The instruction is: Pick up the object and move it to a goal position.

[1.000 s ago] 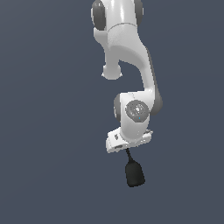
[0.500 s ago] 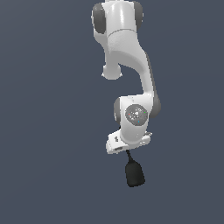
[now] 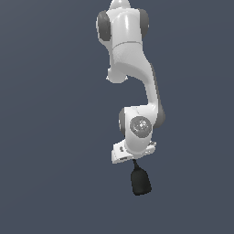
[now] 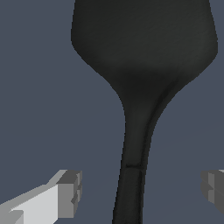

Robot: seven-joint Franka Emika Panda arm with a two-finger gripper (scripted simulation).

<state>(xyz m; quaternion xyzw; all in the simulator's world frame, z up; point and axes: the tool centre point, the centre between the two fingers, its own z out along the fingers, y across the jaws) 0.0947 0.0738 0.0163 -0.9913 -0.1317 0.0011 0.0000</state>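
Note:
The object, a matte black spatula [image 3: 140, 182], shows just below the white hand in the exterior view, blade pointing away from the arm. In the wrist view its broad blade [image 4: 144, 39] narrows into a thin handle [image 4: 131, 183] that runs between my fingers. My gripper [image 4: 142, 188] is open. One grey fingertip [image 4: 70, 192] and the other [image 4: 214, 186] stand well apart on either side of the handle, and neither touches it. In the exterior view the hand hides the fingers of the gripper [image 3: 133, 160].
A plain dark blue-grey surface fills the background of both views. The white arm [image 3: 132, 77] reaches down from the top of the exterior view.
The upper arm links have shifted slightly. The hand and the spatula stay in nearly the same place.

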